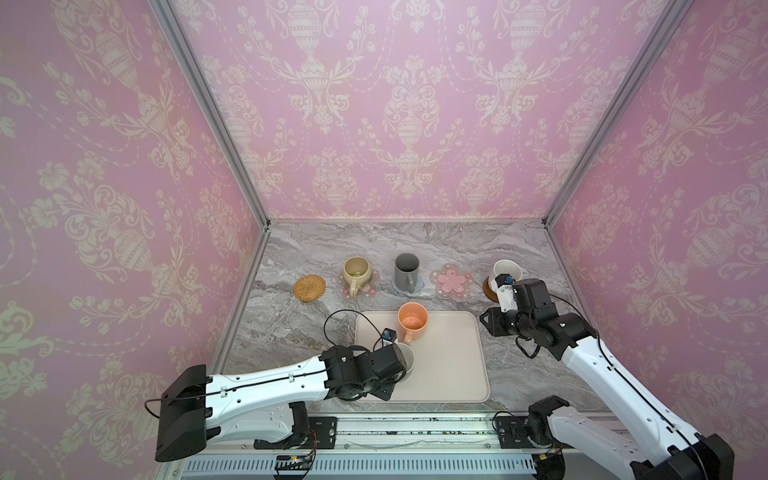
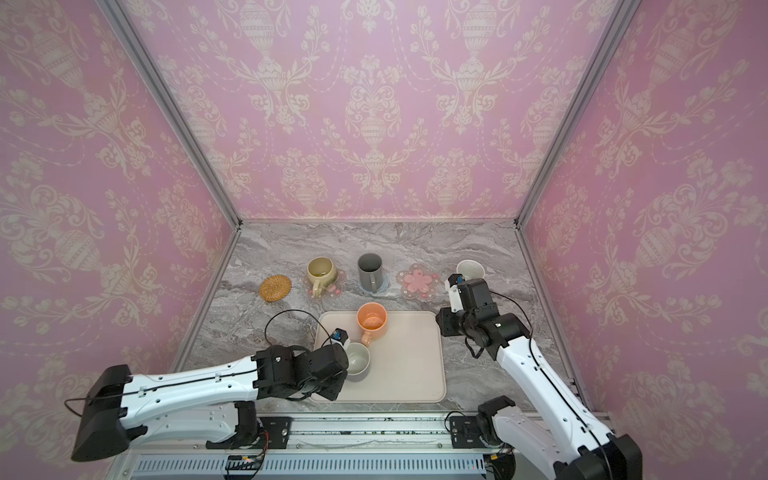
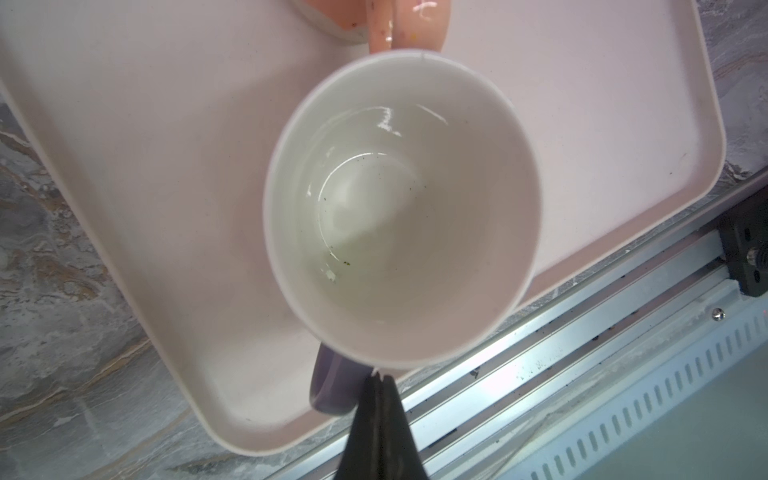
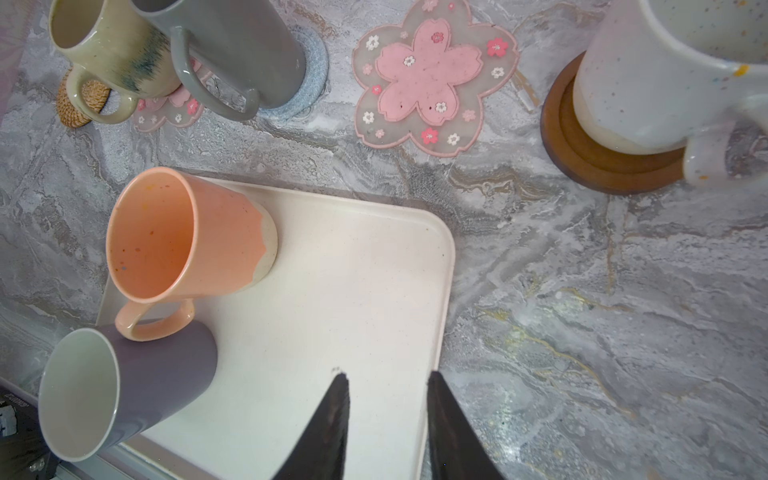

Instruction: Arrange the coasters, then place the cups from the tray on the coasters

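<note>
On the cream tray (image 1: 453,365) stand a peach cup (image 1: 412,320) and a lavender cup (image 3: 399,208). My left gripper (image 3: 380,376) is shut, its tips against the lavender cup's outer wall under the rim, beside the handle (image 3: 328,386). A beige cup (image 1: 356,270) sits on a flowered coaster, a dark grey cup (image 1: 406,272) on the knitted coaster (image 4: 307,83), and a speckled white cup (image 1: 508,270) on the wooden disc (image 4: 582,162). The rattan coaster (image 1: 309,287) and a second flowered coaster (image 1: 451,280) are bare. My right gripper (image 4: 386,374) hangs open and empty over the tray's far right corner.
The coasters form a row across the marble table behind the tray. Patterned pink walls close in the back and both sides. A metal rail (image 1: 415,432) with the arm bases runs along the front edge, close to the tray's near side.
</note>
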Controlling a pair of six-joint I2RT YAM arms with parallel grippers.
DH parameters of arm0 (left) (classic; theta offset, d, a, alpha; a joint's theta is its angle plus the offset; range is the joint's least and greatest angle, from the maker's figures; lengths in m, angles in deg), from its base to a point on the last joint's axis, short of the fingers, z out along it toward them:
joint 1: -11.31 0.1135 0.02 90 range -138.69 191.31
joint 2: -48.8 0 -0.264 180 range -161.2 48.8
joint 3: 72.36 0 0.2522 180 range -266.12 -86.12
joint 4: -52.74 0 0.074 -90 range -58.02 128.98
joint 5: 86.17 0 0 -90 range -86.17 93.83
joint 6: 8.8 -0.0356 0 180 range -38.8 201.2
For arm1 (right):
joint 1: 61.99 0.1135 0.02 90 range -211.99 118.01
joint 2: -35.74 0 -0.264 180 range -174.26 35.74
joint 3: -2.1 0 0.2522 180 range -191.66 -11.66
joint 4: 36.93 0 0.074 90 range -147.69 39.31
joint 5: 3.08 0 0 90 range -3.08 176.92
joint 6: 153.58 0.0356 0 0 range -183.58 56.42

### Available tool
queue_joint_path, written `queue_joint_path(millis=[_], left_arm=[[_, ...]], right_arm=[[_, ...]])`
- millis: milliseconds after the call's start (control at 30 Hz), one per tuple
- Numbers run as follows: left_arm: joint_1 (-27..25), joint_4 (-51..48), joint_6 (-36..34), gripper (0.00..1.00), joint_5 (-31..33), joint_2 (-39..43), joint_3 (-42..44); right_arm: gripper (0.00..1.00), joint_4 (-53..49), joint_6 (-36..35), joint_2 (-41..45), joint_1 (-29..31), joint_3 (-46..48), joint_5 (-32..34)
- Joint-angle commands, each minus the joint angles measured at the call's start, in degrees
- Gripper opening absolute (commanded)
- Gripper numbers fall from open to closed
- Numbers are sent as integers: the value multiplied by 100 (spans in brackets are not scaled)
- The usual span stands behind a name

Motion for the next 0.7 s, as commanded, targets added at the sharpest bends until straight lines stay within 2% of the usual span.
queue_joint_path(millis=[0,133,333,467,567,667], left_arm=[[159,-459,85,0,319,156,203],[187,-739,40,0,439,233,144],[180,-1256,-205,11,311,157,-160],[180,-1575,-436,25,402,209,-294],[180,-1586,-664,41,472,238,-361],[180,-1454,-925,45,465,176,-344]], right_arm=[[34,38,116,48,33,59,-68],[34,39,122,18,41,50,-61],[34,30,106,-25,40,28,-60],[34,47,89,-39,40,59,-35],[34,95,104,-60,43,102,-61],[34,127,107,-81,45,135,-96]])
